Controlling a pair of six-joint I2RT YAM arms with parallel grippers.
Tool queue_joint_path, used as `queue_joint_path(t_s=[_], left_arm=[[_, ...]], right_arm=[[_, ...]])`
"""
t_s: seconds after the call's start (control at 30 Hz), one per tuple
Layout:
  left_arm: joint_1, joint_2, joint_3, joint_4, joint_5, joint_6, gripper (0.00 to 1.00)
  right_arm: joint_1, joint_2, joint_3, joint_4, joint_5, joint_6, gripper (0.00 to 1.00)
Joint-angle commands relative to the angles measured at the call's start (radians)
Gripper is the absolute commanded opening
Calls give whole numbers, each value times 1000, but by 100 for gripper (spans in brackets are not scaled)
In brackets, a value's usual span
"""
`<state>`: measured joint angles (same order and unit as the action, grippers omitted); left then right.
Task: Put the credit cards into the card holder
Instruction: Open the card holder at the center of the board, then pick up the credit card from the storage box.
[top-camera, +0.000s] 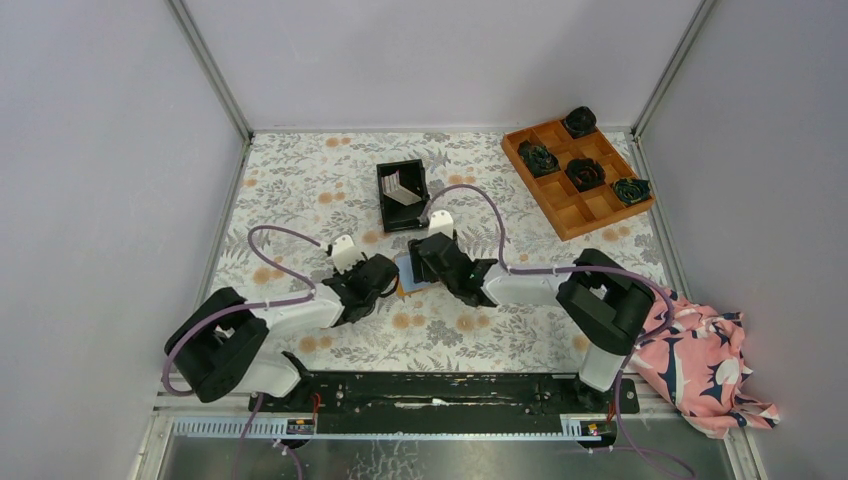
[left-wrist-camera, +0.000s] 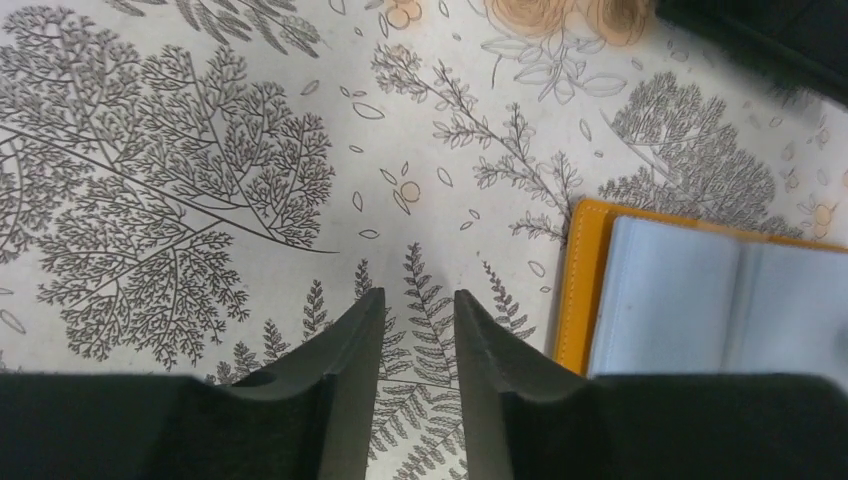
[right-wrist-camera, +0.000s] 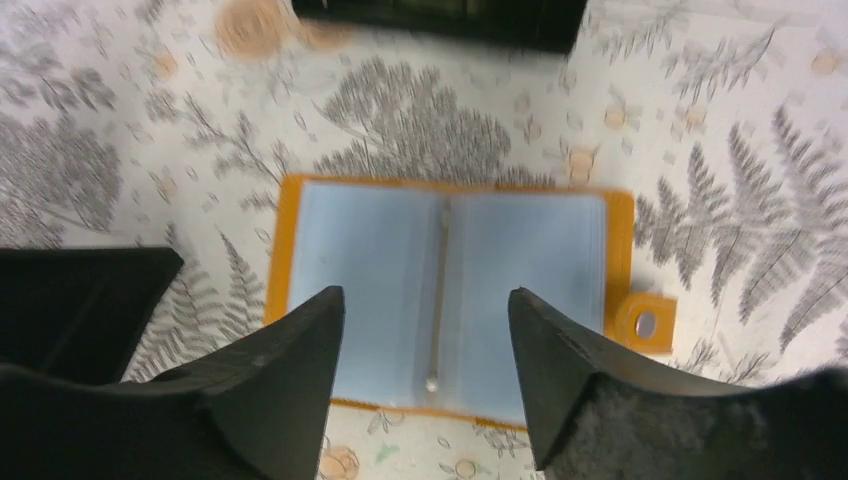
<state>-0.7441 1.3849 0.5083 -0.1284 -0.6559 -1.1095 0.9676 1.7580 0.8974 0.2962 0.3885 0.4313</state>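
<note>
The top external view gives the overall layout: the credit cards (top-camera: 402, 188) are in the black bin (top-camera: 385, 200) toward the far side of the floral table cover (top-camera: 300, 180). The card holder (top-camera: 410, 272) lies open on the cover just in front of that bin, between my two arms. Neither wrist view shows the cards; each shows only a dark edge of the bin at its upper border. The right wrist view shows the card holder complete: orange-tan border, two light blue pocket pages, a central spine and a snap tab (right-wrist-camera: 645, 322) on one side. The top view hides most of this under my arms. My right gripper (right-wrist-camera: 425, 300) is above the holder with its fingers spread wide and nothing between them. The left wrist view shows only two orange edges and parts of both blue pages. My left gripper (left-wrist-camera: 418, 300) sits just beside the holder, over bare cover, with its fingers a narrow gap apart and gripping nothing. Only the top view shows the orange compartment tray (top-camera: 577, 175) at the far right and the pink cloth (top-camera: 705, 365) at the near right.
</note>
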Motion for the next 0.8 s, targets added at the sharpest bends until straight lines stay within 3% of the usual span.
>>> queue_joint_path(t_s=[0.0,0.13,0.23,0.37,0.5,0.77], left_arm=[[9,-49,59,-84,-107,25,47],[19,-96,87,-67,-143,76,73],[53,-131,100,-15,-129,127,88],[114,-167,94,93,-50,202,89],[185,-153,101,138,27,227,89],[274,-54,106,269,170,241,83]], right_arm=[[-13,-48,137,-43,75,-141,74],[-86,-12,271,-93,50,-162,76],[-162,46,404,-166,-73,-147,72],[-203,145,581,-217,-103,-224,65],[-233,289,802,-350,-177,-241,63],[-262,475,1079,-486,-251,-241,62]])
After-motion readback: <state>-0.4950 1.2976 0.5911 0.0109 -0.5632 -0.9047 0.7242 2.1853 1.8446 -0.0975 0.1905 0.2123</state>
